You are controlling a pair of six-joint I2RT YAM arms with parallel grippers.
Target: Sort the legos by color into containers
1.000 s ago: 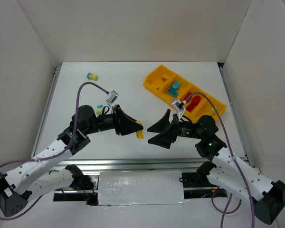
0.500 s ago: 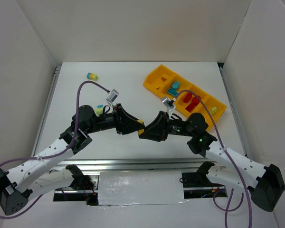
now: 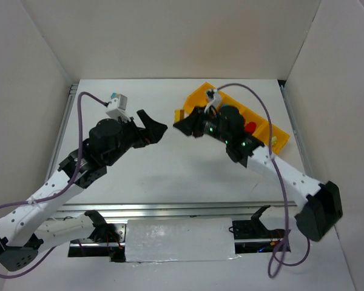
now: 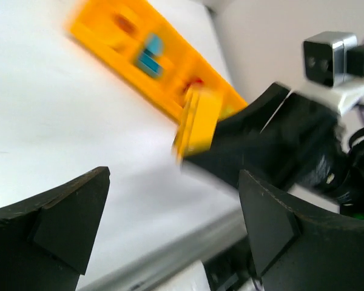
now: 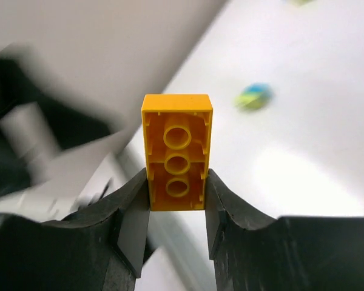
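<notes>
Yellow plastic brick [image 5: 176,130] is sitting clenched in the right pincer [image 5: 176,185] near the partly filled orange-yellow plastic tray [image 3: 196,100]; left pincer [image 4: 173,176] is hanging released; one teal-green clump [image 5: 253,97] is lying unsorted.

This is a robotics lab test cell. The white tabletop [image 3: 170,176] is boxed in on three sides by plain white panels [image 3: 170,36], and a bare aluminium rail [image 3: 182,209] runs along its near edge. Two white-and-black robot arms, the left arm [image 3: 48,194] and the right arm [image 3: 294,180], are mounted there side by side, trailing loose purple cables [image 3: 79,115]. A small camera [image 4: 327,57] is fixed on at a wrist. The props look staged: an orange tray [image 3: 278,130] and a yellow brick [image 5: 177,151].
</notes>
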